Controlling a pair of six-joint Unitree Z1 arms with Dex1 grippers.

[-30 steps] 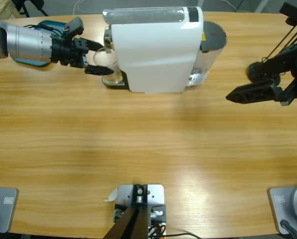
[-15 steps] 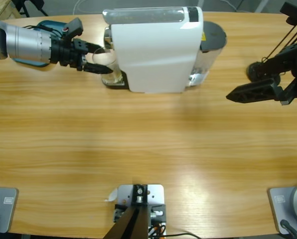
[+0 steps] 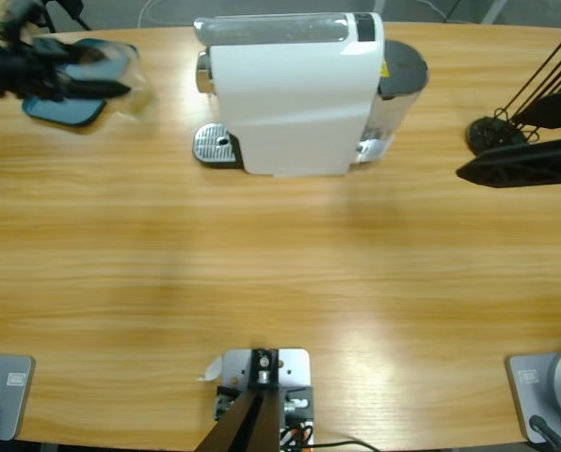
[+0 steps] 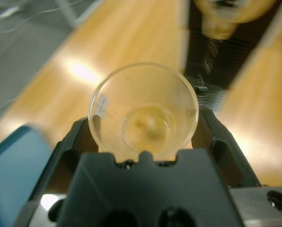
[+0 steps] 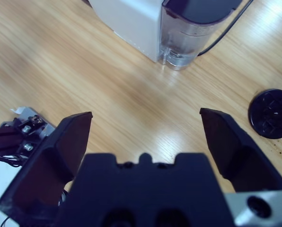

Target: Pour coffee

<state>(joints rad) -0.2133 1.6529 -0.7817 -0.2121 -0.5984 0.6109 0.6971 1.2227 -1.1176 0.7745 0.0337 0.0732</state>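
Surface: long wooden top, filling most of the high view.
Coffee machine: white, upper middle of the frame; its drip tray stands bare, no cup on it.
Left hand: upper left corner of the high view, well apart from the machine, over a blue mat; its jaws are closed around a glass tumbler.
Right hand: far right edge of the high view, jaws spread wide, holding nothing, above bare wood.
Coffee: shallow amber layer at the bottom of the tumbler, seated between the left hand's jaws, just ahead of its black body.
Progress: judged well along; the coffee is drawn and the glass is off the tray.
Left to do: setting the tumbler down and letting go.
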